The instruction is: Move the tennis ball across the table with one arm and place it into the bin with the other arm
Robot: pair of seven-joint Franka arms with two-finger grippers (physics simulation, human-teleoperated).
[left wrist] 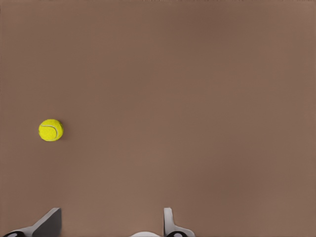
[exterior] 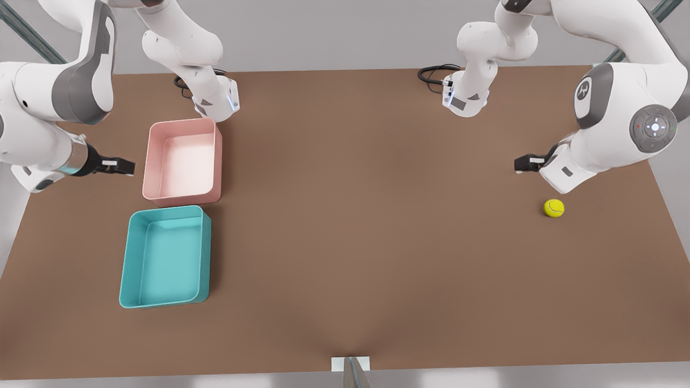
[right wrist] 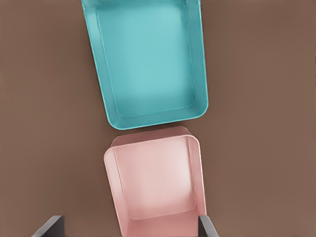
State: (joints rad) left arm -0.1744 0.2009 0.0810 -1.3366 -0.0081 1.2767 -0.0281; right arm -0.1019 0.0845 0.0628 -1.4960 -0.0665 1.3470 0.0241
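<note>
The tennis ball (exterior: pixel 553 208) lies on the brown table (exterior: pixel 366 215) near the front view's right edge; its pale seam shows in the left wrist view (left wrist: pixel 51 130). My left gripper (exterior: pixel 525 163) hovers open a little behind the ball and apart from it, with its fingers (left wrist: pixel 169 219) spread wide and nothing between them (left wrist: pixel 108 224). The teal bin (exterior: pixel 164 258) sits empty at the front view's left (right wrist: pixel 148 59). My right gripper (exterior: pixel 124 167) is open beside the pink tray, and its fingers (right wrist: pixel 207 227) frame that tray from above (right wrist: pixel 128 228).
An empty pink tray (exterior: pixel 183 164) stands just behind the teal bin (right wrist: pixel 158 182), almost touching it. Black cables (exterior: pixel 431 73) lie at the far table edge by the arm bases. A small white mount (exterior: pixel 350 364) sits at the near edge.
</note>
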